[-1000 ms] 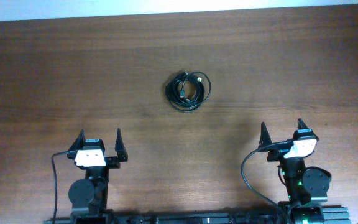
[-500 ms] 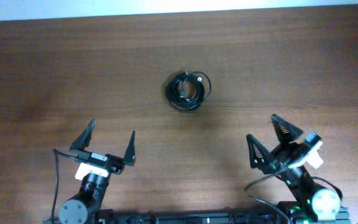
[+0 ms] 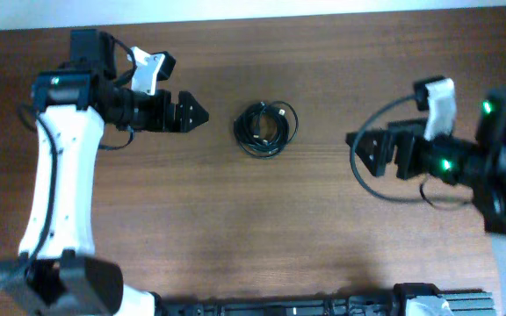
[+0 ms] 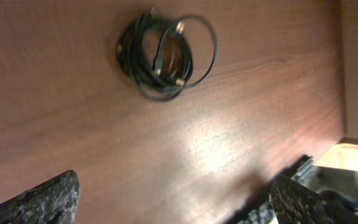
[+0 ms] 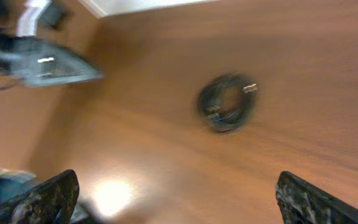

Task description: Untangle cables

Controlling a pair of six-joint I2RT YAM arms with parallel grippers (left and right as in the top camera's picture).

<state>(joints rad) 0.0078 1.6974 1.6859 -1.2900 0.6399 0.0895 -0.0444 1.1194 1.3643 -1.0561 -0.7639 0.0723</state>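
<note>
The cables (image 3: 266, 129), thin black cords with small pale plugs, lie wound in one round coil on the brown wood-grain table (image 3: 253, 228), toward its far edge. The left fingers (image 3: 191, 112), near the coil, and the right fingers (image 3: 365, 147), farther off, are spread wide, holding and touching nothing.

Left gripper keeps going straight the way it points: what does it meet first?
Probably the coiled cables: nothing lies between them and the left gripper. Its height is unclear, so it might pass above.

White left arm (image 3: 57, 175), black left hand (image 3: 202, 112); right arm (image 3: 464, 162) shows green lights.
</note>
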